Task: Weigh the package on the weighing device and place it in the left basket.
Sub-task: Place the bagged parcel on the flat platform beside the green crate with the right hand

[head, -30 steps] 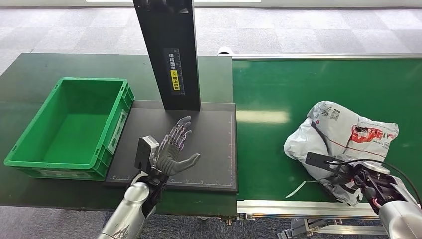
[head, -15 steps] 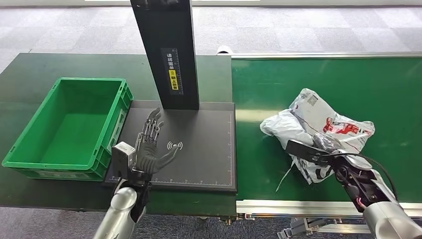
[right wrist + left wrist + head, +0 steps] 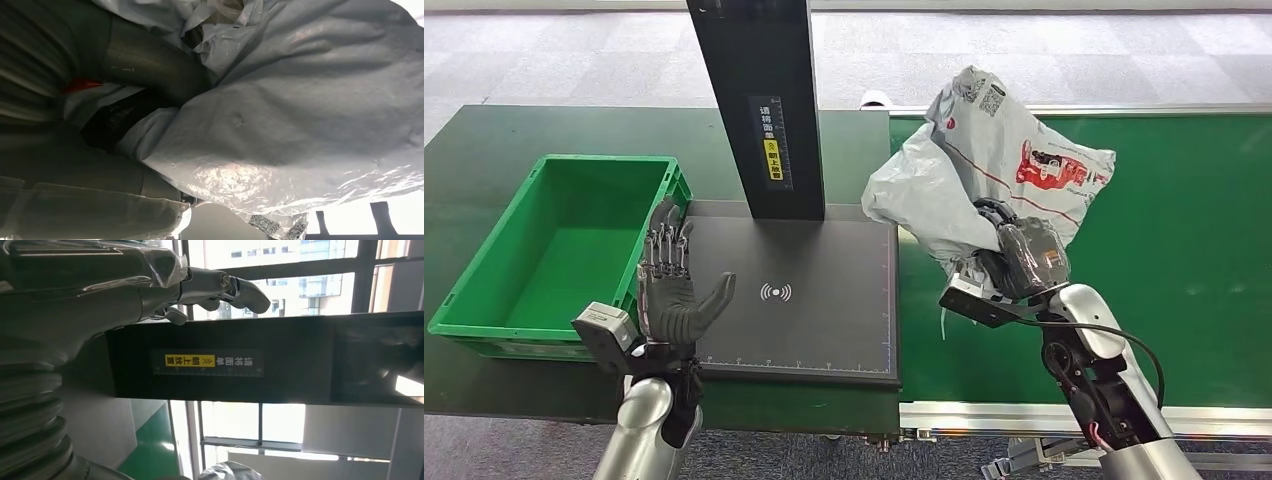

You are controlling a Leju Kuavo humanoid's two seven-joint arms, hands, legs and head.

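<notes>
Gripping the crumpled grey package (image 3: 984, 170) from below, fingers clamped in its folds, the right hand (image 3: 1014, 262) holds it aloft over the belt's edge, just right of the black scale plate (image 3: 824, 320), while the left hand (image 3: 669, 295) waits empty, fingers spread, by the green basket (image 3: 484, 290).

One grey package (image 3: 984, 160) is in view, along with one green basket (image 3: 484, 290) at the left. There is one black weighing device (image 3: 824, 320), carrying one upright black column (image 3: 759, 100). Two robot hands show: one left hand (image 3: 669, 295) and one right hand (image 3: 1014, 260).
</notes>
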